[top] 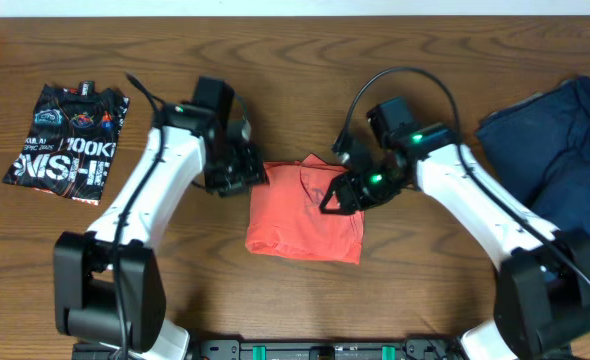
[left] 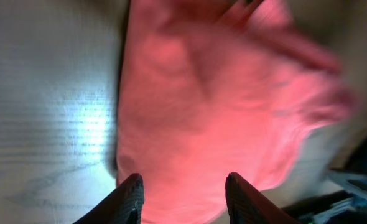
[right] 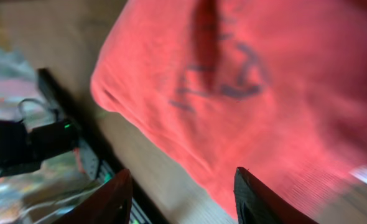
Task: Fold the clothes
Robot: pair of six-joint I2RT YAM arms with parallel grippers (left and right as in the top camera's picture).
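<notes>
The coral-red cotton T-shirt, a limp, light rectangle mid-way along the wooden worktop towards its front edge, wants pinching through all layers at a corner (they will likely slide), while the left pincer and right pincer hover over it, fingers apart, empty.

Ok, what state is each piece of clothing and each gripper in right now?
coral-red T-shirt: folded into a compact rectangle, top edge rumpled
black graphic tee: lying flat, print up
navy garment: rumpled, not folded, partly out of frame
left gripper: open, at the coral-red T-shirt's edge, holding nothing
right gripper: open, over the coral-red T-shirt, holding nothing
</notes>
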